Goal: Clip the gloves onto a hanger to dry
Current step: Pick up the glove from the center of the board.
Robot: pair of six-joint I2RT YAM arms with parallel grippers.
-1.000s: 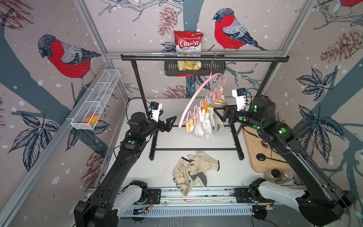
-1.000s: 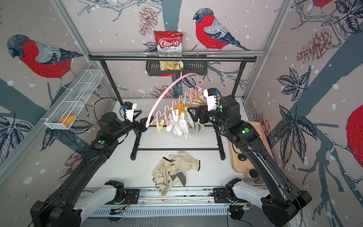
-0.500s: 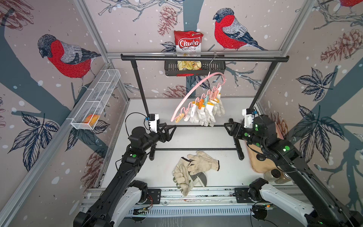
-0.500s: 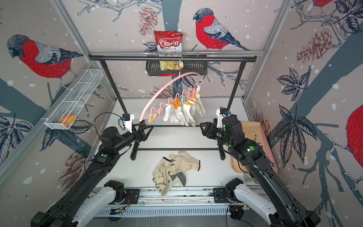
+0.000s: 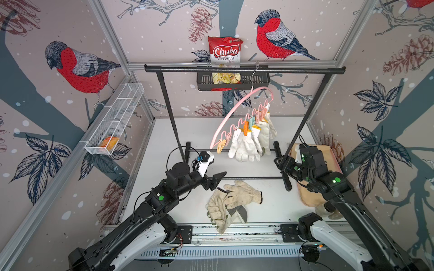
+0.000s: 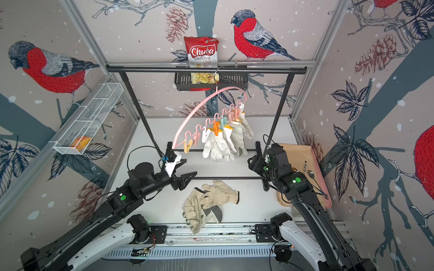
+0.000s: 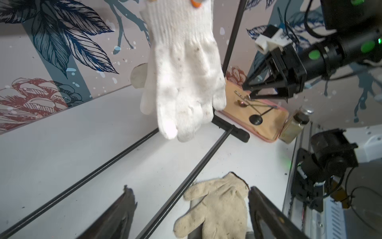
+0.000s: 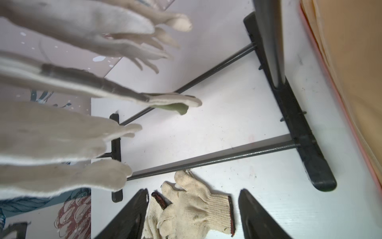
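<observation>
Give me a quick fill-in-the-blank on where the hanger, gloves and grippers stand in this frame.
1. The pink hanger hangs by its hook from the black ____.
2. The clipped gloves hang with their fingers pointing ____.
3. The loose gloves lie in a pile on the ____.
4. The left gripper and the right gripper are both ____, with nothing between the jaws.

Missing words: rack; down; table; open.
</observation>
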